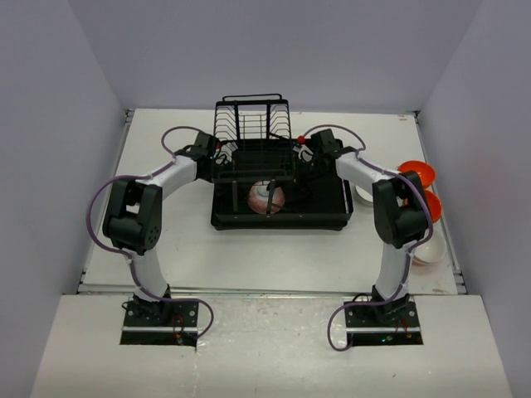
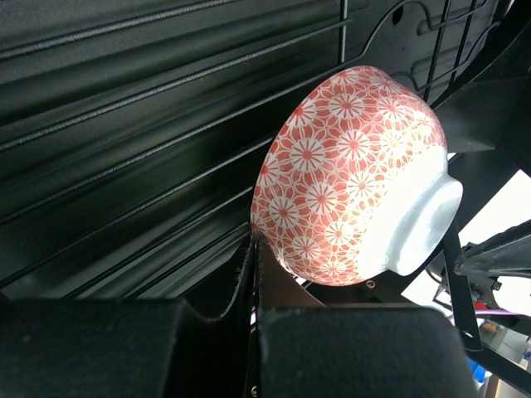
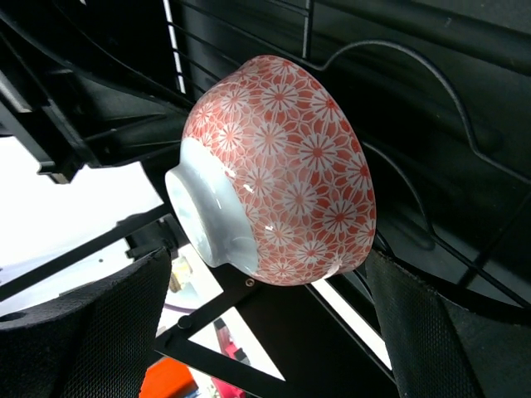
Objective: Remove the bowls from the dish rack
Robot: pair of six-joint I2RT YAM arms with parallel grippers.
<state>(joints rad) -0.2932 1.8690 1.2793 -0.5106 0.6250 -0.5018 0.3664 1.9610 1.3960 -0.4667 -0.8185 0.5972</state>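
A bowl (image 1: 266, 196) sits in the dish rack (image 1: 332, 220), other bowls (image 1: 417, 174) to its right.

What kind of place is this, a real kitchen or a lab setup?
Probably a lab test cell: bare walls box in a white table holding a dish rack, with two robot arms bolted at its near edge.

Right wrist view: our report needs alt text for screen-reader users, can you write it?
A red-and-white flower-patterned ceramic bowl lies tipped on its side in the black wire dish rack, white foot facing left. The right claw is open, its dark fingers flanking the bowl's lower edge.
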